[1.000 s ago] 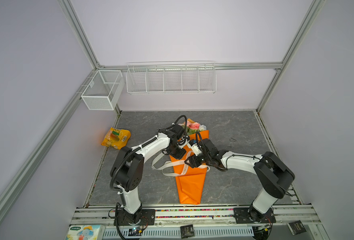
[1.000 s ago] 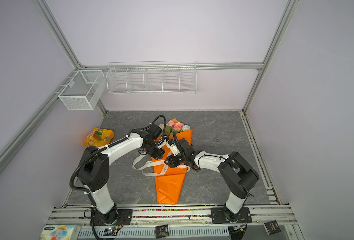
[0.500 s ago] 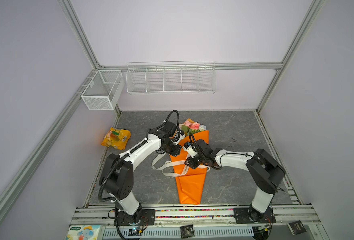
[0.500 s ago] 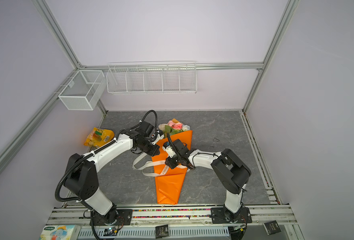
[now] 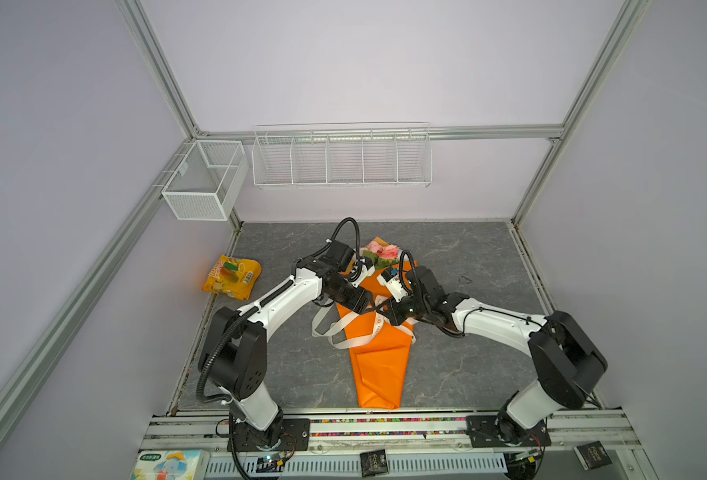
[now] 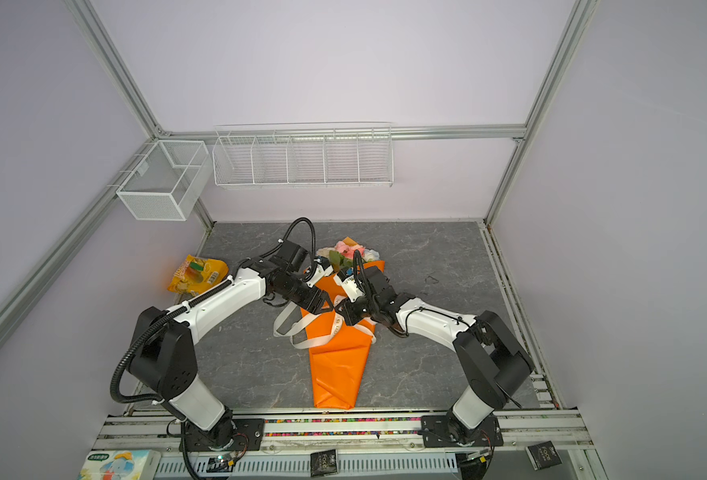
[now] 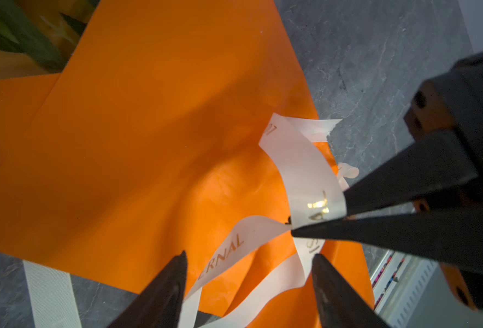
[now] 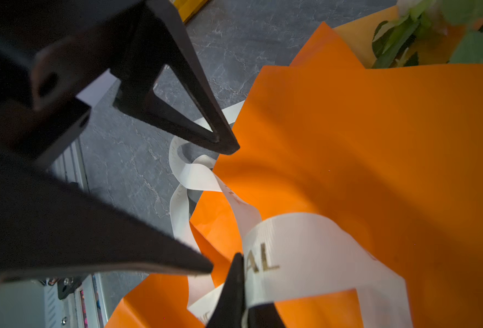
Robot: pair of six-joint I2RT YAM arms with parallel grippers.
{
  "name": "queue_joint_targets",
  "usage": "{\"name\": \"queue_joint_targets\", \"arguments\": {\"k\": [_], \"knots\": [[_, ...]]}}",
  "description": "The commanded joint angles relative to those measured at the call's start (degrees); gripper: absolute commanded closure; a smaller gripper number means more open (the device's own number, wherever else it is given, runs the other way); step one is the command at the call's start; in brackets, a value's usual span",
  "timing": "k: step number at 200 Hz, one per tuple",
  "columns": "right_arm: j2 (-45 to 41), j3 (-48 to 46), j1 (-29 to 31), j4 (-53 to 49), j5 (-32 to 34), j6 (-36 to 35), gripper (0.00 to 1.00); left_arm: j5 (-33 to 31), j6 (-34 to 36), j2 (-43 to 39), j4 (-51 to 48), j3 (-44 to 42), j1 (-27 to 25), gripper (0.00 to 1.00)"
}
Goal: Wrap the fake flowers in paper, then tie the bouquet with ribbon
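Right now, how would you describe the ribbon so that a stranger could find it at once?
On the grey table, find the orange paper cone that wraps the bouquet of fake flowers. Across its middle lies the cream ribbon, looping onto the table. It alone is a pale flat strip with gold letters.

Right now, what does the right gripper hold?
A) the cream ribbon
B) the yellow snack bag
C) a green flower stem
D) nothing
A: the left wrist view shows the right gripper shut on the cream ribbon above the orange paper, while the left gripper stands open.
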Motion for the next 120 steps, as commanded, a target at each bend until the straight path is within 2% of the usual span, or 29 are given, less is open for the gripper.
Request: {"name": "queue_joint_targets", "arguments": {"k": [1,20,57,78,120], "knots": [[-0.9,-1.7,-0.6,3.1,-4.1,1.7,0.91,5.1,1.6,1.5,0.9,0.6,0.4,0.24],[-1.0,-1.5,-1.1,3.4,-5.0,1.4,0.91,7.3,1.9,2.0,1.5,0.8,1.4,0.2],[-0.5,-1.2,-1.8,4.4,-6.7,1.8,0.9,7.7,4.9,6.4,-0.6,2.5,1.5,0.13],[-0.2,-1.3,-2.2,4.7,-6.8,2.5,0.9,12.5,6.7,7.1,-1.0,2.1,1.5,0.14],[0.1,-1.1,-3.0,5.6,-6.5,4.1,0.89,15.8,7.6,6.5,-2.5,0.9,1.4,0.18]]}}
